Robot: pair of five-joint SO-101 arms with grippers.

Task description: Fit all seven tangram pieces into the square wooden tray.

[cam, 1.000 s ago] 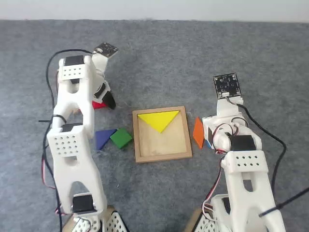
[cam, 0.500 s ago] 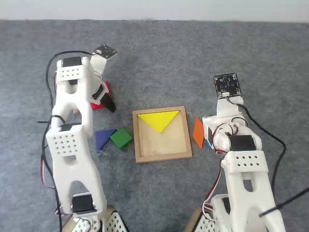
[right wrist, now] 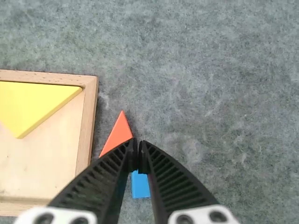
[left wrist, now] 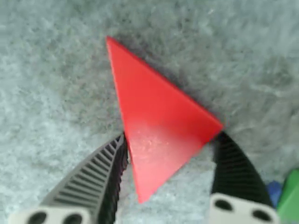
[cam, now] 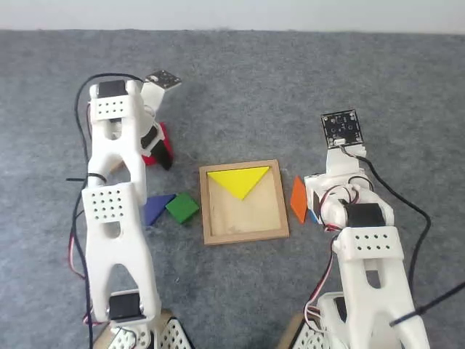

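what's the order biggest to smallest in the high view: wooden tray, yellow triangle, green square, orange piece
1. wooden tray
2. yellow triangle
3. green square and orange piece: they look about alike, so no ranking between them

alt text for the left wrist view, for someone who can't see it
A red triangle lies between the two dark fingers of the left gripper, over grey carpet. A green piece and a blue piece peek in at one corner.
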